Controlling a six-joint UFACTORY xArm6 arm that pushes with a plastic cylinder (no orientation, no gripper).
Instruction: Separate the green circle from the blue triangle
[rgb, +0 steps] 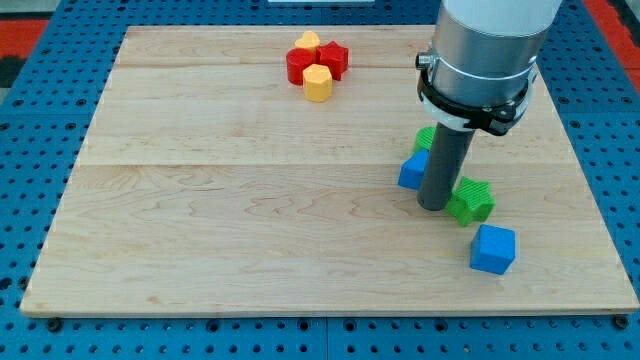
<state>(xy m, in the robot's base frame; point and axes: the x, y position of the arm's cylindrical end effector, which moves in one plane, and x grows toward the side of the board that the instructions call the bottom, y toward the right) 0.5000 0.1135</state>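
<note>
My tip (434, 206) rests on the wooden board at the view's right. A blue block (411, 171), likely the triangle, sits just left of the rod and touches it or nearly so. A green block (425, 138), partly hidden behind the rod, is just above the blue one; it looks like the circle. A green star-shaped block (470, 200) lies just right of the tip, close against it.
A blue cube (493, 249) lies below and right of the green star. At the view's top middle, a cluster holds two red blocks (334, 59) (297, 66) and two yellow blocks (317, 83) (307, 41). The board's right edge (590, 180) is near.
</note>
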